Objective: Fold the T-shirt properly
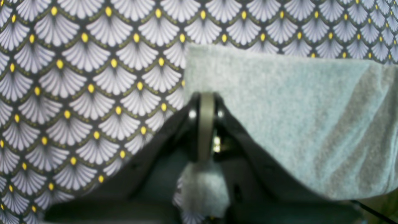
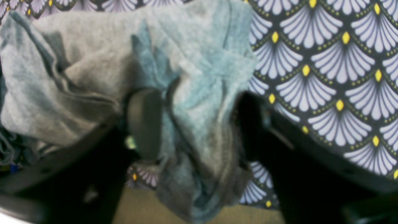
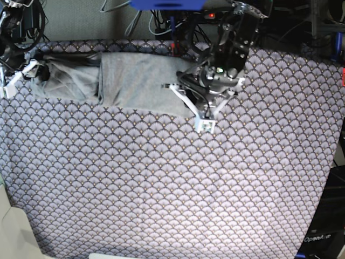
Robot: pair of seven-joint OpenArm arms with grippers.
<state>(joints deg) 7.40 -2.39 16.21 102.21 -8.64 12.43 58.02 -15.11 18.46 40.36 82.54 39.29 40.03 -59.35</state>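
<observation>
The grey T-shirt [image 3: 135, 81] lies folded into a long band along the far edge of the table, its left end bunched. My left gripper [image 3: 207, 125] sits at the band's near right corner. In the left wrist view the left gripper [image 1: 205, 97] has its jaws pressed together with nothing between them, and the T-shirt [image 1: 295, 118] spreads to the right. My right gripper [image 3: 16, 78] is at the far left end. In the right wrist view the right gripper [image 2: 199, 102] has its jaws wide apart with bunched T-shirt fabric [image 2: 93, 68] filling the gap.
The purple scallop-patterned cloth [image 3: 172, 189] covers the whole table. Cables and equipment [image 3: 161, 16] crowd the back edge behind the T-shirt. The table's left edge [image 3: 5, 178] lies close to my right gripper.
</observation>
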